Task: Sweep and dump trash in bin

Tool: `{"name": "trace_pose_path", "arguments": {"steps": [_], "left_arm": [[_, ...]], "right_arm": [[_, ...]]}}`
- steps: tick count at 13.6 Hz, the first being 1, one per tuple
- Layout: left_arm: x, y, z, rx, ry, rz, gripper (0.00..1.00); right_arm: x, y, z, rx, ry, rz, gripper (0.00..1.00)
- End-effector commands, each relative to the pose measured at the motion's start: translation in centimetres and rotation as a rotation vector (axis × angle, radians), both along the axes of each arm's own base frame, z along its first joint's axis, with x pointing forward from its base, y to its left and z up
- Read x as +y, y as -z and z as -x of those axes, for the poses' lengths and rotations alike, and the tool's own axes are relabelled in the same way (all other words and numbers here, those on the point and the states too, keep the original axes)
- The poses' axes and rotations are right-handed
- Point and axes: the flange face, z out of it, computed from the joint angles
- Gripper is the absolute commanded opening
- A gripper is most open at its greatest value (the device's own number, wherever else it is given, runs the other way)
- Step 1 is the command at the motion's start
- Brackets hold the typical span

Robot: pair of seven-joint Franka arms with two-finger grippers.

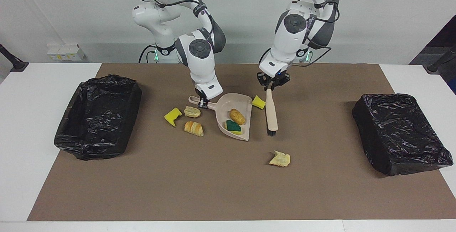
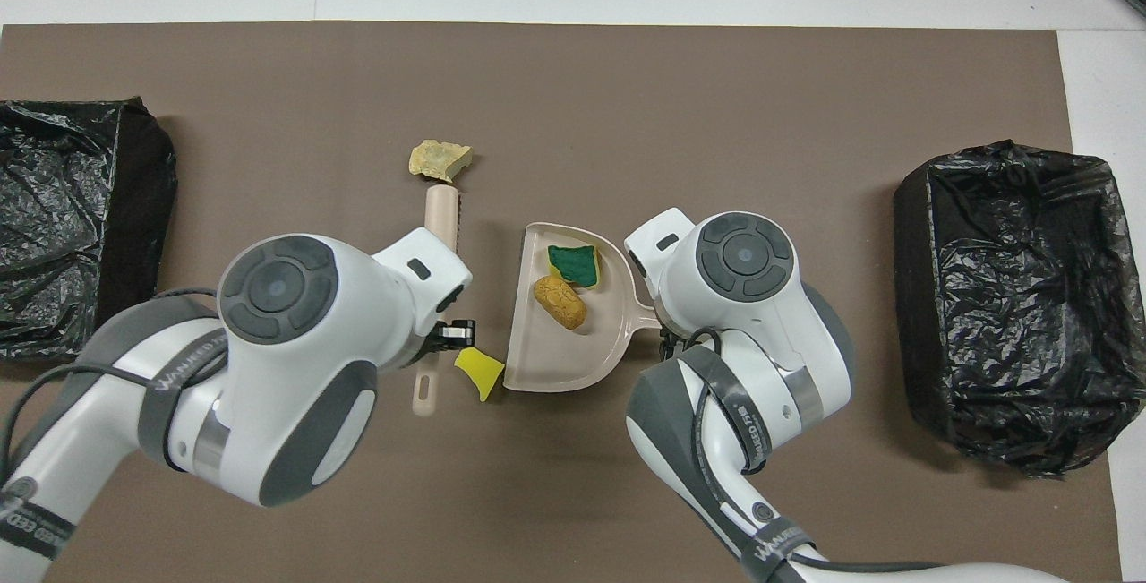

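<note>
My right gripper [image 1: 202,103] is shut on the handle of the beige dustpan [image 1: 228,101], which rests on the brown mat. A golden bread piece [image 1: 237,116] and a green-and-yellow sponge [image 1: 233,127] lie in the pan [image 2: 555,359]. My left gripper [image 1: 272,86] is shut on the beige brush [image 1: 271,112], bristle end down, just off the pan's mouth. A yellow sponge chunk [image 1: 259,102] lies between brush and pan. A tan scrap [image 1: 280,159] lies farther out. A yellow sponge [image 1: 172,116] and two pastries [image 1: 192,111] [image 1: 193,128] sit by the pan's handle.
An open black-lined bin [image 1: 98,116] stands at the right arm's end of the table. A second black-lined bin [image 1: 400,132] stands at the left arm's end. The brown mat [image 1: 213,189] stretches between them, white table around it.
</note>
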Motion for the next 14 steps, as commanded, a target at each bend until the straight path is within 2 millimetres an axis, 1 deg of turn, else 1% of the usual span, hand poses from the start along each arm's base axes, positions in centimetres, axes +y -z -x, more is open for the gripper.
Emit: {"name": "trace_pose_path", "arguments": {"steps": [1, 2, 3, 4, 5, 6, 7, 8, 9, 10, 11, 12, 13, 14], "left_arm": [[3.2, 1.5, -6.1, -0.083, 0.147, 0.001, 0.00], [4.8, 2.6, -8.7, -0.085, 0.232, -0.009, 0.00], [5.1, 3.0, -10.9, -0.095, 0.290, -0.007, 0.00], [5.9, 3.9, -13.2, -0.099, 0.292, -0.008, 0.00], [6.7, 4.6, -15.0, -0.109, 0.299, -0.033, 0.00], [7.6, 5.0, -16.5, -0.125, 0.345, -0.073, 0.00], [8.4, 4.7, -17.7, -0.156, 0.448, -0.110, 0.00], [8.7, 4.8, -18.9, -0.178, 0.602, -0.141, 0.00], [9.4, 4.4, -20.4, -0.194, 0.675, -0.145, 0.00], [10.3, 4.6, -21.1, -0.198, 0.667, -0.147, 0.00], [10.4, 4.9, -21.2, -0.191, 0.679, -0.148, 0.00], [10.0, 5.0, -21.0, -0.184, 0.700, -0.154, 0.00], [9.7, 5.3, -20.7, -0.166, 0.727, -0.156, 0.00], [9.4, 6.5, -19.6, -0.127, 0.752, -0.153, 0.00]], "right_arm": [[-1.3, -0.3, 0.2, -0.010, -0.126, 0.009, 0.00], [-2.1, -0.1, -0.3, -0.015, -0.179, 0.005, 0.00], [-2.4, -0.2, -0.4, -0.017, -0.189, 0.007, 0.00], [-2.1, -0.2, -0.4, -0.026, -0.194, 0.003, 0.00], [-2.1, -0.3, -0.4, -0.033, -0.194, 0.000, 0.00], [-2.1, -0.3, -0.4, -0.033, -0.196, 0.000, 0.00], [-2.1, -0.3, -0.5, -0.035, -0.193, 0.000, 0.00], [-2.1, -0.2, -0.4, -0.033, -0.185, 0.001, 0.00], [-2.1, -0.2, -0.4, -0.032, -0.172, 0.001, 0.00], [-2.1, -0.3, -0.4, -0.034, -0.158, 0.001, 0.00], [-2.1, -0.2, -0.3, -0.033, -0.138, 0.003, 0.00], [-2.1, -0.1, -0.1, -0.030, -0.130, 0.003, 0.00], [-2.2, 0.0, 0.1, -0.026, -0.115, 0.006, 0.00], [-1.8, 0.1, 0.9, -0.019, -0.121, 0.010, 0.00]]}}
